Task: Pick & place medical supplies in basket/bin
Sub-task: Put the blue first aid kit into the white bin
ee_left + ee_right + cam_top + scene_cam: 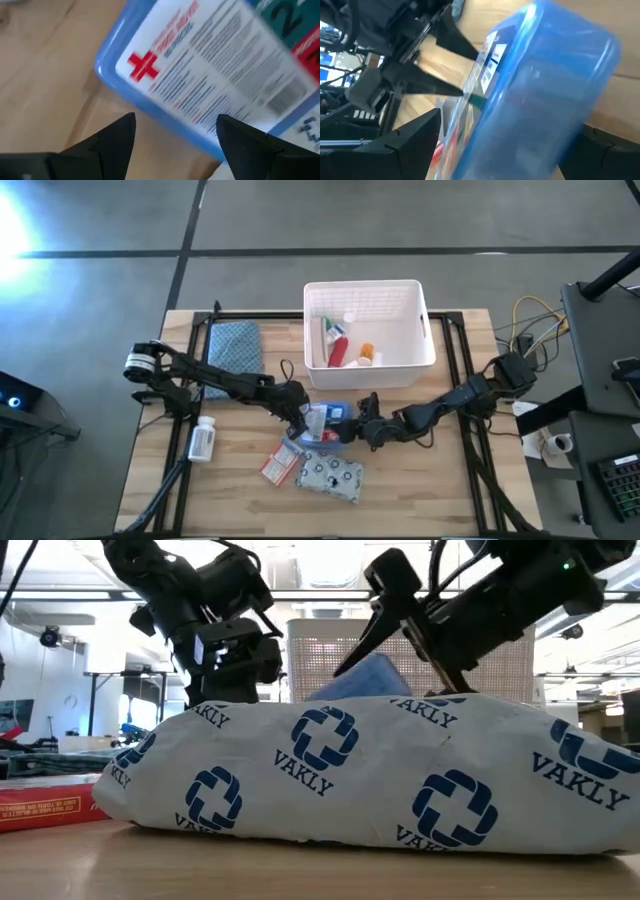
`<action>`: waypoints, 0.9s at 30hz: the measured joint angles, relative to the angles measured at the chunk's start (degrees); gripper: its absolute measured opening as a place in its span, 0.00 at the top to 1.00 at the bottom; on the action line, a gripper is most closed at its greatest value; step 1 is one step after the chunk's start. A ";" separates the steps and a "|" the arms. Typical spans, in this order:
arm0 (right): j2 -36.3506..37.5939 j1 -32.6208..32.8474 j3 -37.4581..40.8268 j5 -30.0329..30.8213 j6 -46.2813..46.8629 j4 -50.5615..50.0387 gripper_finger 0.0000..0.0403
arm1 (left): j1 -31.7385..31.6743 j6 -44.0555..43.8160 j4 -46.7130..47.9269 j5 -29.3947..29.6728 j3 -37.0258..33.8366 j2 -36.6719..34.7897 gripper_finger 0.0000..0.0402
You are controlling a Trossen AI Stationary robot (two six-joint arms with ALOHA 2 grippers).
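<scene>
Jaws apart – blue-white flat box (210,75) seemingly between.

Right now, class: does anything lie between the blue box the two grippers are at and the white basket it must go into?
Nothing visible does. The blue box sits between the left gripper and the right gripper, both open. From there to the basket the high view shows only bare table. The dotted pouch lies on the opposite side.
</scene>
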State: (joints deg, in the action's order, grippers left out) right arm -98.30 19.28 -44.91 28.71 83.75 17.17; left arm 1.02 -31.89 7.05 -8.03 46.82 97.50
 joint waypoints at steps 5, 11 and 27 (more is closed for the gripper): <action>-0.11 -1.12 -0.06 -0.38 1.77 -0.19 0.19 | -0.01 0.29 -1.04 1.08 0.02 0.03 0.37; -0.11 -1.26 -0.06 -1.75 1.79 -0.48 0.19 | -0.01 0.09 -2.03 1.49 0.01 0.04 0.37; 0.83 -1.28 -0.11 -9.35 -0.06 -2.27 0.61 | 0.22 -0.18 -1.82 2.02 -0.02 -1.51 0.37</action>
State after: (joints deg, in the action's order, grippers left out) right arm -97.47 18.00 -45.01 19.35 83.69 14.90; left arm 1.24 -32.07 5.23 -6.02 46.80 95.99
